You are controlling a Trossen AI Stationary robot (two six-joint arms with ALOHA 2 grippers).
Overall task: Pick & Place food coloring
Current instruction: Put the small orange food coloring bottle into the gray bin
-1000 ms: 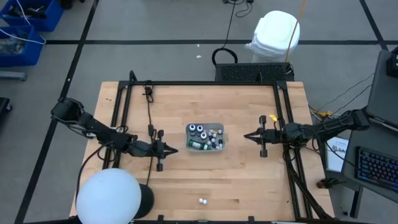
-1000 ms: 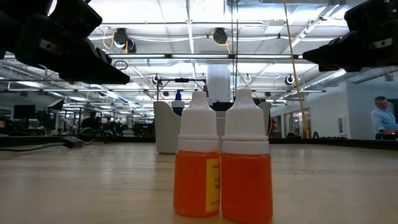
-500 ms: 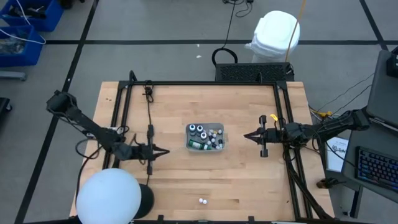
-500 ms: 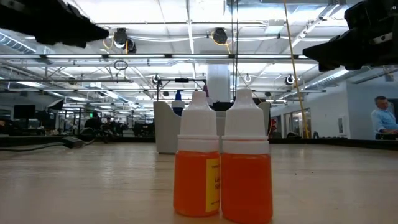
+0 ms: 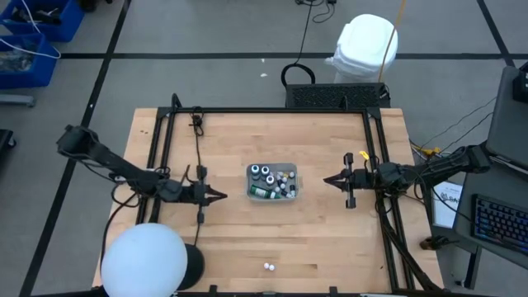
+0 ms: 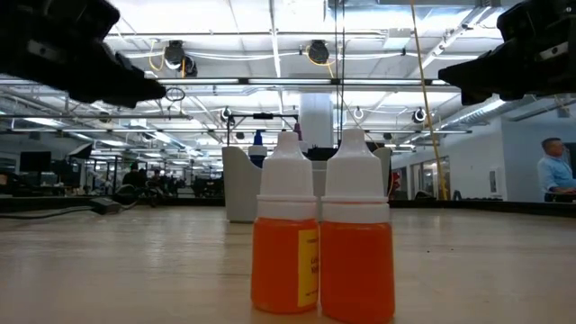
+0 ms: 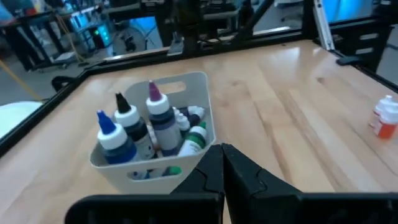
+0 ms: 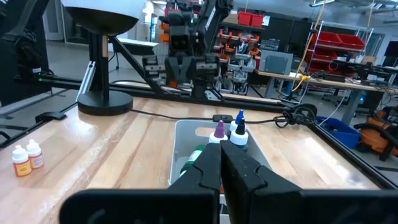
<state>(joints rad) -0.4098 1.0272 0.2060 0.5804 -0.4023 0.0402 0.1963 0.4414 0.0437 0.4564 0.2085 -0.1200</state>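
Note:
A translucent grey tray (image 5: 294, 188) sits at the table's middle with several food coloring bottles (image 7: 155, 118) standing and lying in it. Two small orange food coloring bottles (image 6: 285, 236) (image 6: 357, 236) with white caps stand upright on their bases, side by side, near the table's near edge (image 5: 269, 267). My left gripper (image 5: 223, 196) is shut and empty, hovering left of the tray and pointing at it (image 7: 222, 151). My right gripper (image 5: 325, 181) is shut and empty, hovering right of the tray and pointing at it (image 8: 221, 152).
A black frame (image 5: 272, 110) borders the table's far, left and right sides. A white lamp dome (image 5: 142, 260) on a black base stands at the near left corner. A black cable (image 5: 198, 140) runs along the left rail. Bare wood lies between the tray and the orange bottles.
My left gripper has drawn back from the tray toward the table's left edge and risen a little, staying shut. The bottles and the tray have kept their places.

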